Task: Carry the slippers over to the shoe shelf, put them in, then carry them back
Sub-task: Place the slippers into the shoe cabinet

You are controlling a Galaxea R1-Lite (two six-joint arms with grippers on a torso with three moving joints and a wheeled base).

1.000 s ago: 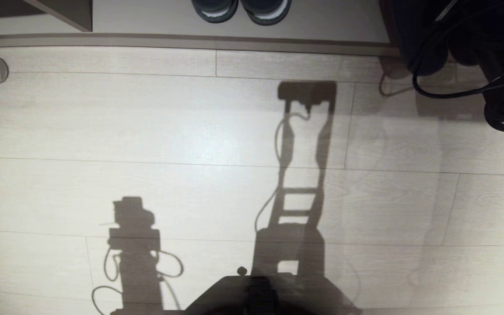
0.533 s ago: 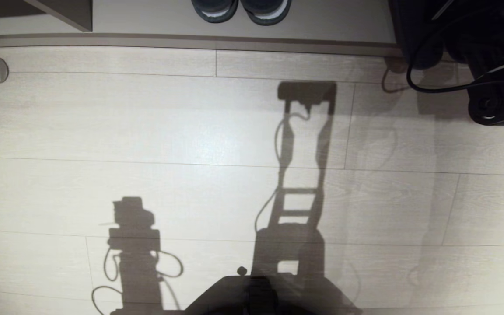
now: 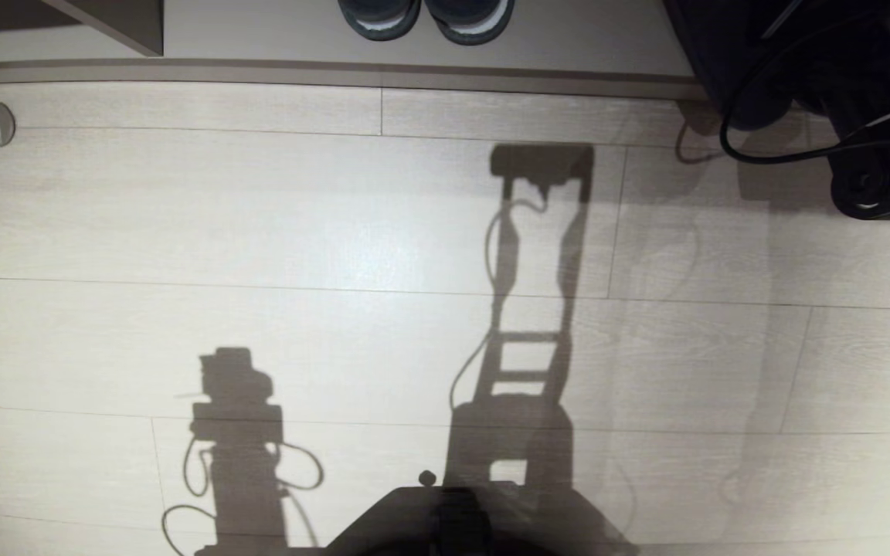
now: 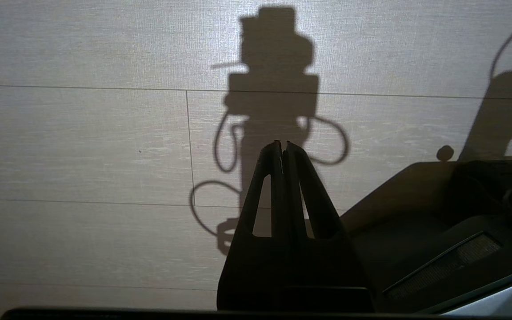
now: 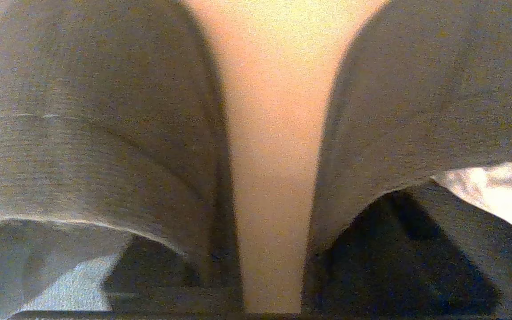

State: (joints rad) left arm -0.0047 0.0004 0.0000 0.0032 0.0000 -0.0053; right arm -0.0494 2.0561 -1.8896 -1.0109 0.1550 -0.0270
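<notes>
Pale wood-plank floor (image 3: 259,232) lies open across the head view's middle. At twelve o'clock, dark shoes with white-edged soles (image 3: 426,17) occupy the shoe shelf (image 3: 259,31). At two o'clock the right arm (image 3: 800,69) and its cable fill the corner. The slippers (image 5: 87,133) crowd the right wrist view, a narrow beige gap between them.

Slippers (image 5: 96,133): a pair in grey soft fabric with a fine ribbed weave, seen close up in the right wrist view. The two wide foot bands arch side by side, their open ends facing the camera, a narrow strip of pale beige between them.

Shoe shelf (image 3: 259,38): low compartment of beige wood grain, with a darker strip along its front edge and a divider panel toward the robot's left.
</notes>
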